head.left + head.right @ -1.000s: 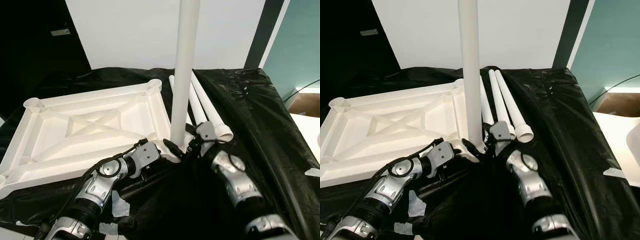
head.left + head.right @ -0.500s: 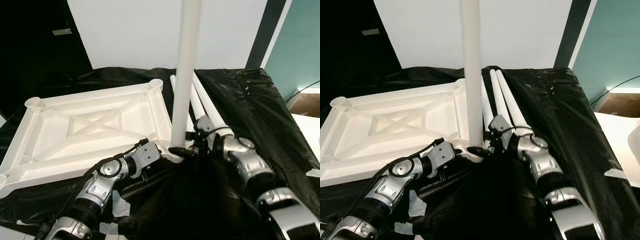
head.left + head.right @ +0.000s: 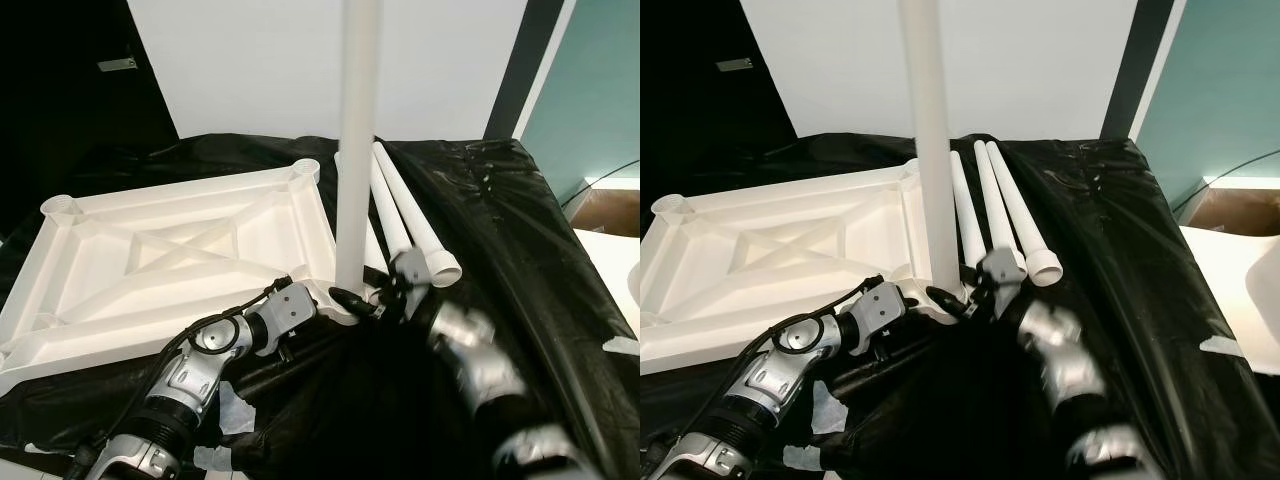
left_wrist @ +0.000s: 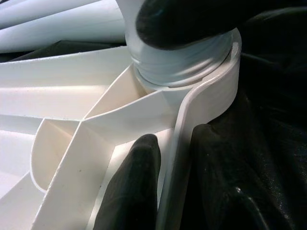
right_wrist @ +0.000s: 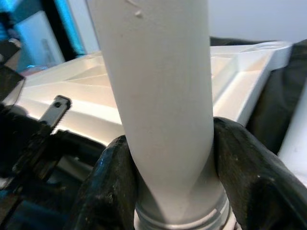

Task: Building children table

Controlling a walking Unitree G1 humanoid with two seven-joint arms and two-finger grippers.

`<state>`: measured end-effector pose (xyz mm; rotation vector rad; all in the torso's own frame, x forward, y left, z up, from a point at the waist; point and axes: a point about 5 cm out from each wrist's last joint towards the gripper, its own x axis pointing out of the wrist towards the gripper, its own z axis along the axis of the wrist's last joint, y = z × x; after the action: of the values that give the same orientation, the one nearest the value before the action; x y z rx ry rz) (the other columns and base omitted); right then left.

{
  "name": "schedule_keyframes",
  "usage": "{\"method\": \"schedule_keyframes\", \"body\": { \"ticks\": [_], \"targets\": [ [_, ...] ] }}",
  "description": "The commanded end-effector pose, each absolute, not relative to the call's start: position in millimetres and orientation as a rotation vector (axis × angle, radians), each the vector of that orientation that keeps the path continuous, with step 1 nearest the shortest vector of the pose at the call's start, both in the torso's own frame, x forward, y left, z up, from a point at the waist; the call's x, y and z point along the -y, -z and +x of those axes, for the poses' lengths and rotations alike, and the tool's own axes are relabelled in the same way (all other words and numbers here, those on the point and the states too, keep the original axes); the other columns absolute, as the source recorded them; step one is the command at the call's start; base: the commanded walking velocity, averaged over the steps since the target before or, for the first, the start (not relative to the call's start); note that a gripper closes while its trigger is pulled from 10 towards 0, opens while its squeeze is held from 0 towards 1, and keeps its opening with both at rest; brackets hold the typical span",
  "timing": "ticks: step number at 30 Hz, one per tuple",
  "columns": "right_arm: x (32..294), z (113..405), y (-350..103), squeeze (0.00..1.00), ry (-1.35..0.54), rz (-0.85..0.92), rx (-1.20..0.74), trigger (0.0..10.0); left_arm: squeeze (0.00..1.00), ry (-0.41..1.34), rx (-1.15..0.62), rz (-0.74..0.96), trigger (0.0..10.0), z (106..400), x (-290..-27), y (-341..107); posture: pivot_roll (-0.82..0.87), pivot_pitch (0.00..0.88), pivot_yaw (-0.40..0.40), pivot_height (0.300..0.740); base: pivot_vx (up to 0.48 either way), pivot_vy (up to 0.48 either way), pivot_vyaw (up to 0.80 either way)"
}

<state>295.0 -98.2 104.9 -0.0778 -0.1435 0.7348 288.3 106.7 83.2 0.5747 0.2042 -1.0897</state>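
- I've got the white tabletop (image 3: 190, 255) lying underside up on black plastic sheeting (image 3: 520, 250), ribs and corner sockets facing me.
- One white leg (image 3: 356, 150) stands upright in the near corner socket (image 4: 192, 62) on the robot's right side of the top; in the left wrist view its base ring sits seated in that socket.
- R gripper (image 5: 168, 187) is clamped on the leg just above the socket – right wrist view shows a black finger (image 5: 108, 182) pressed on each side of the tube.
- R arm (image 3: 480, 370) is blurred in the head views.
- L gripper (image 3: 348, 298) is at the same corner. One finger (image 4: 132, 187) lies inside the tabletop against the rim wall, the other is outside the rim on the sheeting, so it pinches the rim wall near the socket.
- L arm (image 3: 200, 365) comes in low from the near edge, cable looped over the wrist.
- Three spare legs (image 3: 992, 205) lie side by side on the sheeting just beyond the upright one, open ends toward me.
- Bits of pale tape (image 3: 235, 405) stick to the sheeting by the L arm.
- No brand, label or writing that I can read on any part.
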Motion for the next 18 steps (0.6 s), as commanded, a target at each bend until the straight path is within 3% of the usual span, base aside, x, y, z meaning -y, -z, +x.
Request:
{"method": "schedule_keyframes", "body": {
  "ticks": [1, 5, 13, 14, 15, 16, 18],
  "targets": [
    [117.0, 301.6, -114.1, 0.00, -0.580, -0.089, 0.181, 0.0, 0.00, 1.218, -0.382, 0.565, 10.0, 262.4, -105.6, -46.4, 0.09, 0.000, 0.020, 0.740, 0.000, 0.000, 0.00],
    [119.4, 303.0, -121.3, 0.00, -0.414, -0.070, 0.223, 0.0, 0.00, 1.220, -0.387, 0.568, 10.0, 262.2, -106.6, -45.5, 0.08, 0.000, 0.024, 0.740, 0.000, 0.000, 0.00],
    [112.6, 302.3, -122.8, 0.00, -0.442, -0.100, 0.236, 0.0, 0.00, 1.223, -0.383, 0.571, 10.0, 264.0, -104.8, -46.5, 0.08, 0.000, 0.025, 0.740, 0.000, 0.000, 0.00],
    [107.0, 301.1, -122.0, 0.00, -0.485, -0.125, 0.232, 9.4, 0.00, 1.223, -0.381, 0.572, 10.0, 264.8, -104.0, -47.0, 0.08, 0.000, 0.025, 0.740, 0.000, 0.000, 0.00],
    [101.5, 300.5, -121.0, 0.00, -0.540, -0.141, 0.224, 10.0, 0.00, 1.223, -0.380, 0.572, 10.0, 264.8, -103.5, -46.7, 0.08, 0.000, 0.025, 0.740, 0.000, 0.000, 0.00],
    [96.6, 300.0, -120.7, 1.00, -0.596, -0.134, 0.212, 10.0, 0.00, 1.223, -0.382, 0.571, 10.0, 264.0, -103.6, -45.9, 0.08, 0.000, 0.025, 0.740, 0.000, 0.000, 0.00],
    [91.4, 303.0, -122.7, 1.00, -0.684, -0.133, 0.191, 10.0, 0.00, 1.223, -0.387, 0.569, 10.0, 262.4, -104.9, -45.0, 0.08, 0.000, 0.023, 0.740, 0.000, 0.000, 0.00]
  ]
}}
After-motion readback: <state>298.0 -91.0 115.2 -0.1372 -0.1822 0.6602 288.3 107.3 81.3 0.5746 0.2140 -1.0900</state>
